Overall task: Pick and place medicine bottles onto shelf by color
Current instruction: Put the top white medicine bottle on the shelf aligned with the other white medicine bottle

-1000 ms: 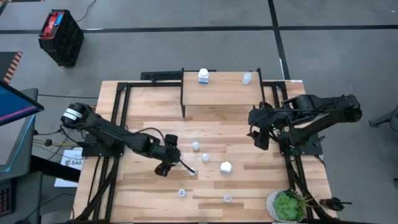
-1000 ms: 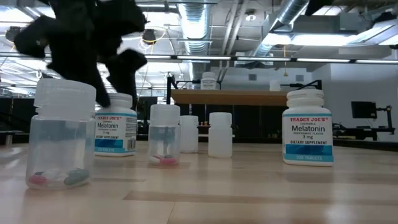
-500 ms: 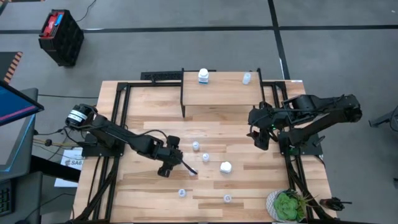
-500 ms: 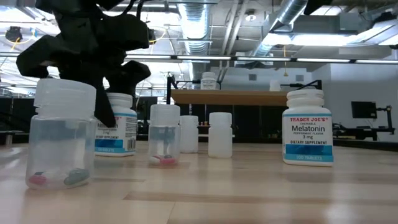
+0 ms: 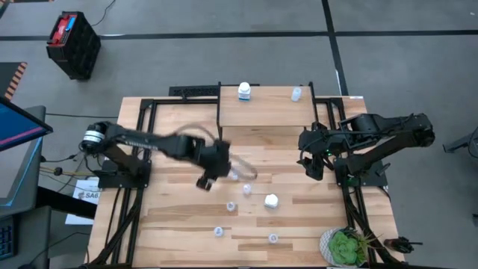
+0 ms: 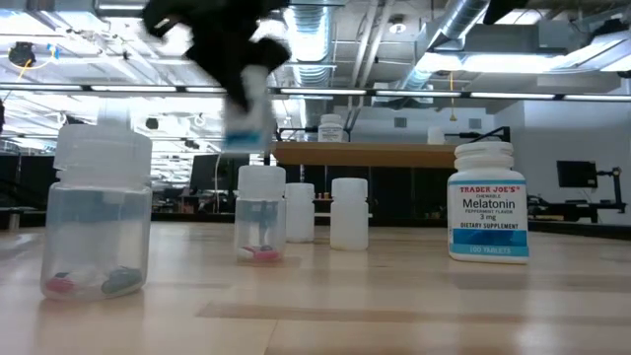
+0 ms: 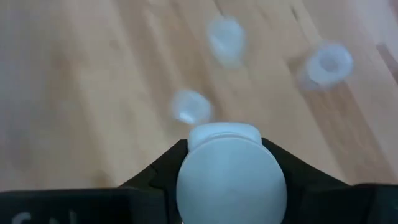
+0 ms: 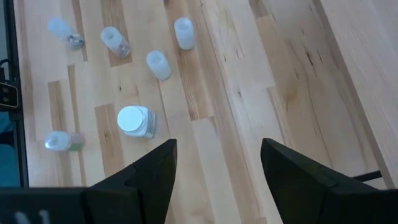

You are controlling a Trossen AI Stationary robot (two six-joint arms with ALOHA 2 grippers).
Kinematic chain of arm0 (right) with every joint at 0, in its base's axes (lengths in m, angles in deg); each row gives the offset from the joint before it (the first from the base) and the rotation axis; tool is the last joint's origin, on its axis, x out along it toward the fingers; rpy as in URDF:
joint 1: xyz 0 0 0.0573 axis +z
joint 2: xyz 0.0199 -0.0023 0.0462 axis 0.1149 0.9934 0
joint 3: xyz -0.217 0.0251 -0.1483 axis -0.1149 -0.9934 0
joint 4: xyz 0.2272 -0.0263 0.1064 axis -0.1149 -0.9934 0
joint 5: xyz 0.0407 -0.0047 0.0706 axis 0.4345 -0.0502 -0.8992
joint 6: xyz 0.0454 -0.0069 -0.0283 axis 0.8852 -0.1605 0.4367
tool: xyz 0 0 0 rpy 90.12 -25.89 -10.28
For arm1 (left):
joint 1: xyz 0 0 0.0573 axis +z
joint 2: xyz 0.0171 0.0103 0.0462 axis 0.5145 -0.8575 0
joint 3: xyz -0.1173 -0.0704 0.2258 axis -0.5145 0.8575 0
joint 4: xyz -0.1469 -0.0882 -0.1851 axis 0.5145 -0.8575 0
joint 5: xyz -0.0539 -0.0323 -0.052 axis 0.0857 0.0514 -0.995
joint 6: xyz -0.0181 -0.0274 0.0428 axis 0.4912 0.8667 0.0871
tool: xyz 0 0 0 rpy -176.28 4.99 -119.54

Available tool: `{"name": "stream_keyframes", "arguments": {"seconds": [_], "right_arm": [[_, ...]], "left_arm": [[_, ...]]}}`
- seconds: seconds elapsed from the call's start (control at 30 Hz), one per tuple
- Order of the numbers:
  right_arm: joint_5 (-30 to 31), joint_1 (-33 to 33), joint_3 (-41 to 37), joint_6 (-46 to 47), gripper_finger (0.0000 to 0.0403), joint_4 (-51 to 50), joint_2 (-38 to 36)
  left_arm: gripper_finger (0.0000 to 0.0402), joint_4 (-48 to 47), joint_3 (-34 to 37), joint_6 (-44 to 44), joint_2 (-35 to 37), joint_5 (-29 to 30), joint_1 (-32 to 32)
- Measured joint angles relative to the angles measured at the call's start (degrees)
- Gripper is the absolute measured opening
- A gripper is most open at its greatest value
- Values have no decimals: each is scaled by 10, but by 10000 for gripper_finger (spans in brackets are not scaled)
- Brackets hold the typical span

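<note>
Item: left gripper (image 5: 215, 163), raised above the table, closed on a white medicine bottle (image 7: 231, 180) whose cap fills your wrist view between the two fingers; the low view shows the same bottle (image 6: 246, 110) clear of the wood and blurred.
Item: shelf (image 5: 265, 113), ahead of your tool, with a white labelled bottle (image 5: 244, 91) at one end and a pale bottle (image 5: 296, 93) at the other.
Item: loose bottles (image 5: 247, 190) beyond your fingers in the wrist view.
Item: right gripper (image 8: 214, 168), fingers spread and empty, parked beside the shelf.
Risks, as judged: the grip sits near the cap, so a fast swing could let the bottle slip or tilt; a low approach could strike the shelf edge; setting down beside the pale bottle would mix the colours
</note>
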Motion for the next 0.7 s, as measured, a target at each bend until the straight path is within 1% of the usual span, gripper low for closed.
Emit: {"name": "stream_keyframes", "arguments": {"seconds": [0.1,0.2,0.27,0.43,0.5,0.57,0.63,0.7], "right_arm": [[0,0,0,-2,254,0,0],[0,0,0,-2,254,0,0],[0,0,0,-5,254,0,0],[0,0,0,-30,254,0,0],[0,-3,0,-36,254,0,0],[-1,-7,0,-41,254,1,0],[-1,-13,0,-42,254,3,0],[-1,-17,0,-42,254,2,0]], "left_arm": [[135,-5,-75,-64,-1,-10,56],[135,14,-128,-103,-2,-19,123],[135,43,-143,-104,-1,-31,168],[135,85,-158,-86,-5,-103,263],[135,101,-158,-75,-13,-117,285],[134,95,-163,-71,-26,-124,299],[135,99,-181,-75,-47,-124,305],[135,75,-211,-81,-76,-127,307]]}}
